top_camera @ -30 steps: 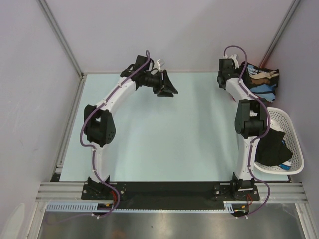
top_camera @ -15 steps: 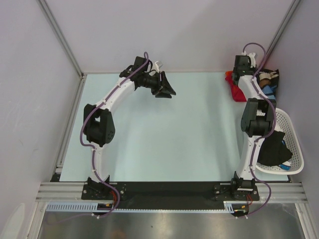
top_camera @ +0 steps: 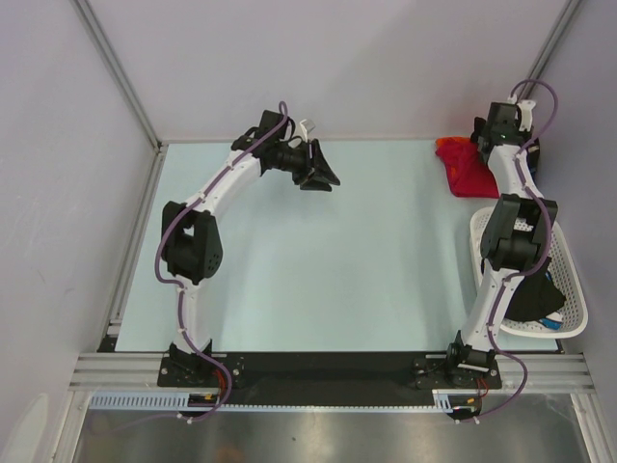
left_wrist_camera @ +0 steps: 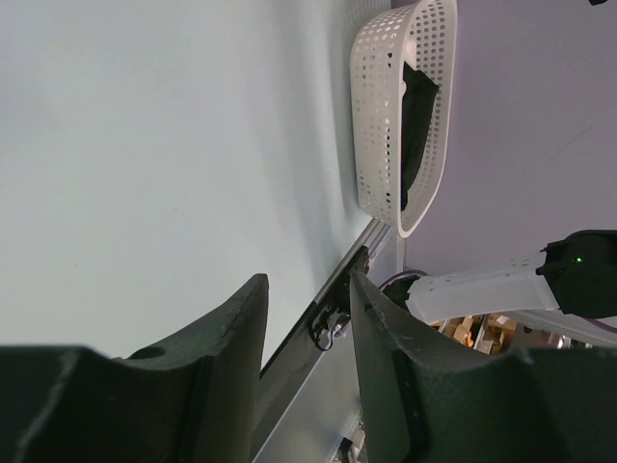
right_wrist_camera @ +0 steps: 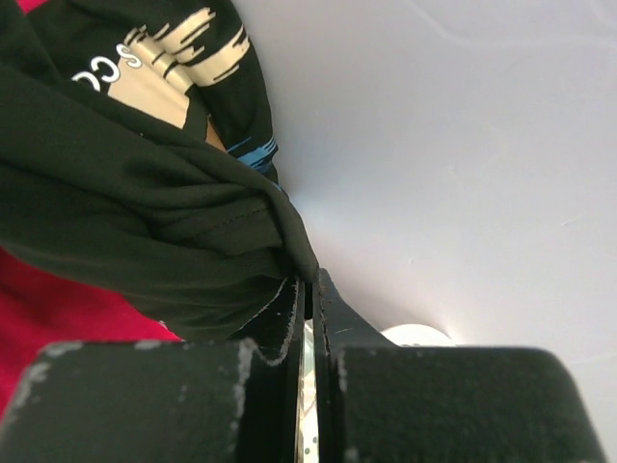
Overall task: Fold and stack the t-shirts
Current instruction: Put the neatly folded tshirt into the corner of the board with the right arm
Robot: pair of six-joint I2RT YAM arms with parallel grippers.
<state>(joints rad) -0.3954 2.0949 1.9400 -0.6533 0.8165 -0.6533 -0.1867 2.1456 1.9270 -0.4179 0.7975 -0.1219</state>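
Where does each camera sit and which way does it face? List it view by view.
Top external: above and behind the bases, looking down on the table; left arm and right arm in view.
Left wrist: on the left arm, facing across the table to the basket; open left gripper shows.
Right wrist: facing the wall; right gripper shut on the black t-shirt.
Shared: basket, in top and left wrist.

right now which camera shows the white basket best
Left wrist: the basket lies unblocked, its lattice wall and rim plain, black cloth inside. In the top external view the right arm crosses its far end. The right wrist view shows no clear part of it.
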